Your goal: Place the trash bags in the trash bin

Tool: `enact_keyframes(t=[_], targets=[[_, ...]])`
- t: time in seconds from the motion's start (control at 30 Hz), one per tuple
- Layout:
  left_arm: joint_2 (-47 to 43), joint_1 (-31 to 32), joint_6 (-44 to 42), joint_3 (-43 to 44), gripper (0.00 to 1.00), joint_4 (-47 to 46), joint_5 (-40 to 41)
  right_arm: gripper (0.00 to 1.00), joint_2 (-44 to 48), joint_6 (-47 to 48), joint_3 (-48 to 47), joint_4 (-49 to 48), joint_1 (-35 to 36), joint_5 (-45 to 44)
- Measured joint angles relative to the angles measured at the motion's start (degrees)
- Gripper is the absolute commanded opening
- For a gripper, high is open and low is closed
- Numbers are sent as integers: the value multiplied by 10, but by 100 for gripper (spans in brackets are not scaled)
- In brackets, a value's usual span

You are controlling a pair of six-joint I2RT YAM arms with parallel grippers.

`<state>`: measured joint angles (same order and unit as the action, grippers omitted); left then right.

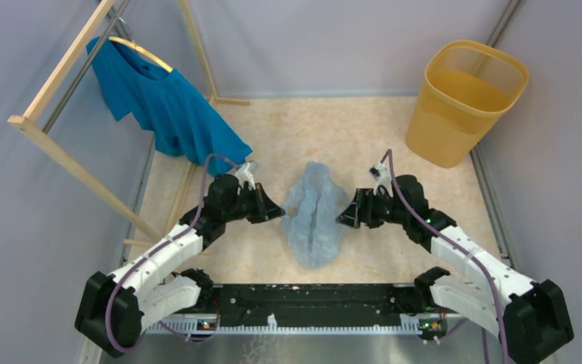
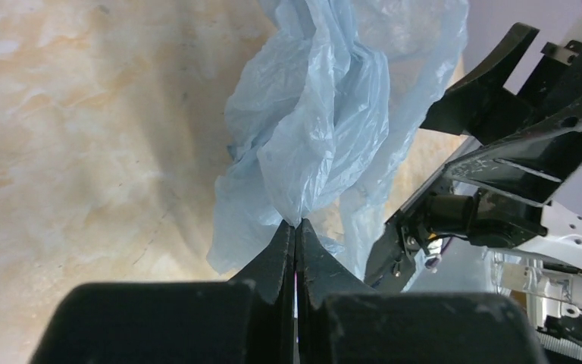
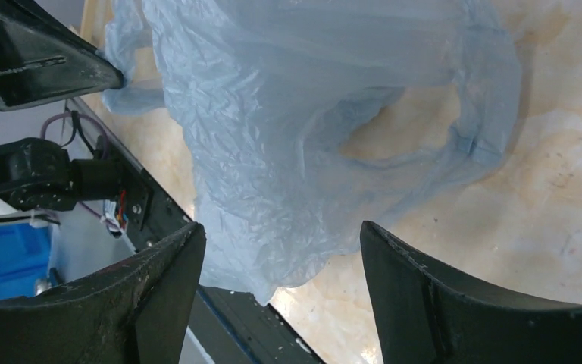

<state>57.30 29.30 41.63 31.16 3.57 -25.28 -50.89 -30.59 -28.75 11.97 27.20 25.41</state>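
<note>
Grasp step in hand. Left gripper (image 2: 295,224) clenched on a fold of the bag (image 1: 316,216), film bunched at its tips. Right gripper (image 3: 280,250) spread wide, the bag just ahead of its jaws and nothing caught. Bag lies mid-table between the two, loosely spread. Bin (image 1: 439,129) stands in the far right corner, well apart. Next, likely: right closes on the opposite edge, then both lift to clear the rim — trailing film may snag.

The top camera looks down from above the near edge of the beige marbled table (image 1: 295,129). Both wrist cameras face, very near and from opposite sides, the crinkly pale blue plastic bag (image 1: 317,216), shared by all views.
</note>
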Motion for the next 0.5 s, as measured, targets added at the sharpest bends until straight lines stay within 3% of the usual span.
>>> enact_keyframes(t=[0.27,0.5], targets=[[-13,-2,-11,-23,0,37,56,73,-48,-37,26,-94,-5,18],[-32,-5,-13,-41,0,56,82,73,-105,-120,110,-216,-80,66]])
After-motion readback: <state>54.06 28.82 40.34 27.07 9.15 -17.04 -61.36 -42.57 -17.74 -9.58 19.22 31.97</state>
